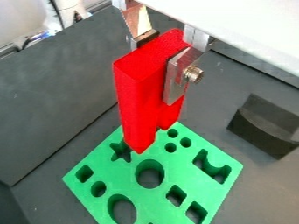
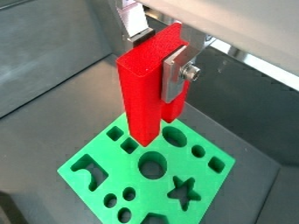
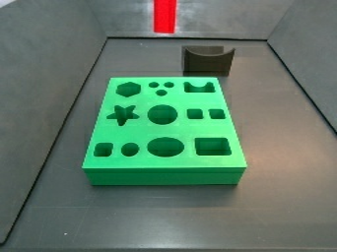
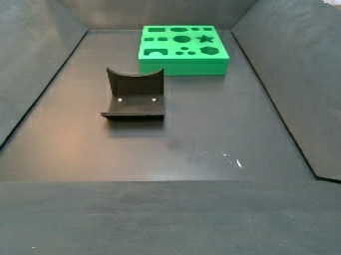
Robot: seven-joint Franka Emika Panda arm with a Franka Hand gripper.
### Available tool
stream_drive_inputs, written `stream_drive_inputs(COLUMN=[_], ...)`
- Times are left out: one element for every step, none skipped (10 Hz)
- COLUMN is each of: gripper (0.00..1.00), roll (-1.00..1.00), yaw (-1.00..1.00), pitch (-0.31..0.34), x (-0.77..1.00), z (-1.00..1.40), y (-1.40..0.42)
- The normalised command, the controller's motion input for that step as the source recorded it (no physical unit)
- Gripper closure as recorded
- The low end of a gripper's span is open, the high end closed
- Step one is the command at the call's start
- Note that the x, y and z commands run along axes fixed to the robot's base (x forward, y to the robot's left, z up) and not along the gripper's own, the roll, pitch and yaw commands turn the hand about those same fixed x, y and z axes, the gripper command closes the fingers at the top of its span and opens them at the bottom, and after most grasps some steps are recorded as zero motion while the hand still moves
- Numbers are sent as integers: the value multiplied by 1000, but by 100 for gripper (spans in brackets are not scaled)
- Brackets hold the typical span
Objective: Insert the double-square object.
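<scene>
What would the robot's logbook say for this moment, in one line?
gripper: shut on double-square object | piece: upright, above green block | not yet inserted

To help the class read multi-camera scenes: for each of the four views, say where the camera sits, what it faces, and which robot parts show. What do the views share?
Wrist view: on the arm, looking down past the gripper holding the double-square object over the green block.
Wrist view: same, from the opposite side; silver fingers show.
Side view: beside the floor, facing the green block, dark grey block behind; only the red piece shows.
Side view: opposite end, grey block nearer; no robot.
Shared: all show the green block.
</scene>
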Motion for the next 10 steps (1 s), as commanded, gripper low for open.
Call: stream_drive_inputs(gripper=[100, 100, 100, 100, 100, 100, 100, 100, 100, 100], roll=[120, 134, 159, 151, 146, 129, 0, -50, 0, 0], yaw=[-717, -663, -614, -609, -623, -674, -880, -1000, -1000, -986], pitch=[-26, -34, -41, -44, -47, -40, 0, 0, 0, 0], x=[397, 460, 517, 520, 503, 446, 226, 74, 23, 126], z=[-589, -611, -663, -657, -651, -606, -254, -37, -194, -314], y=[-103, -117, -129, -129, -123, -111, -3, 0, 0, 0])
